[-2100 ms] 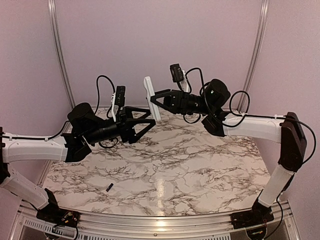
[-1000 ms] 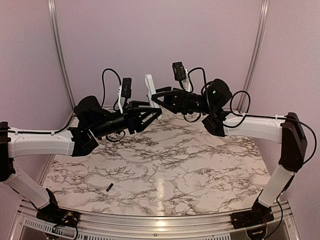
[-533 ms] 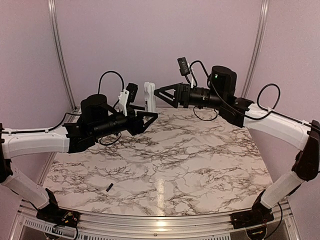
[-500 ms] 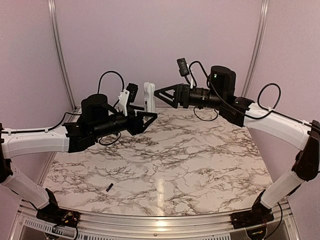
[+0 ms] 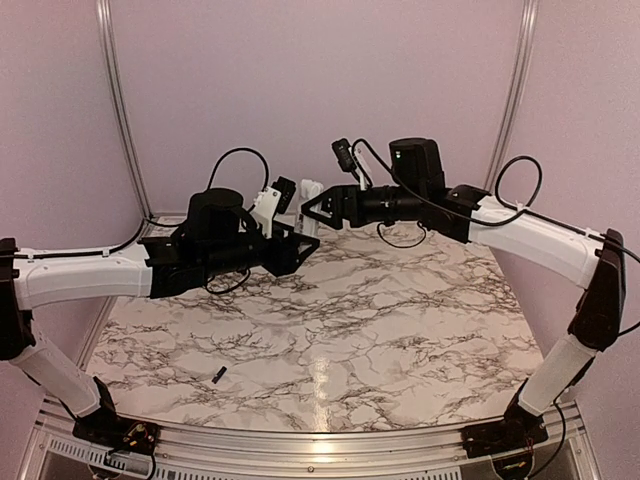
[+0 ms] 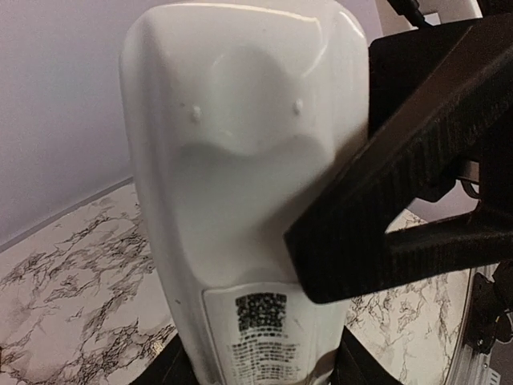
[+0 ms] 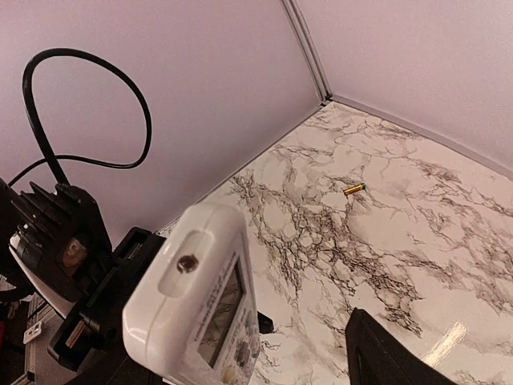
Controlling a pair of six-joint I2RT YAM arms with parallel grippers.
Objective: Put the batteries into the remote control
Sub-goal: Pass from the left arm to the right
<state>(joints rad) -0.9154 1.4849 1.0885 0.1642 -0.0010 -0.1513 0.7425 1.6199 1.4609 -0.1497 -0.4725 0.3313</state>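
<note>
lab robot cell, lilac walls (image 5: 300, 80), aluminium rails (image 5: 117, 110), marble-print table (image 5: 400, 330), left arm (image 5: 80, 280), right arm (image 5: 540, 240)

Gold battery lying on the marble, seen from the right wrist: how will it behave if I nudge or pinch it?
The gold battery is a small smooth cylinder lying on its side, so a nudge probably rolls it. The marble tabletop looks glossy, so it may also skid.

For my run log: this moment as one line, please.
left end effector: holds remote control upright | right end effector: open, near it | black battery: on table | golden battery: on table
</note>
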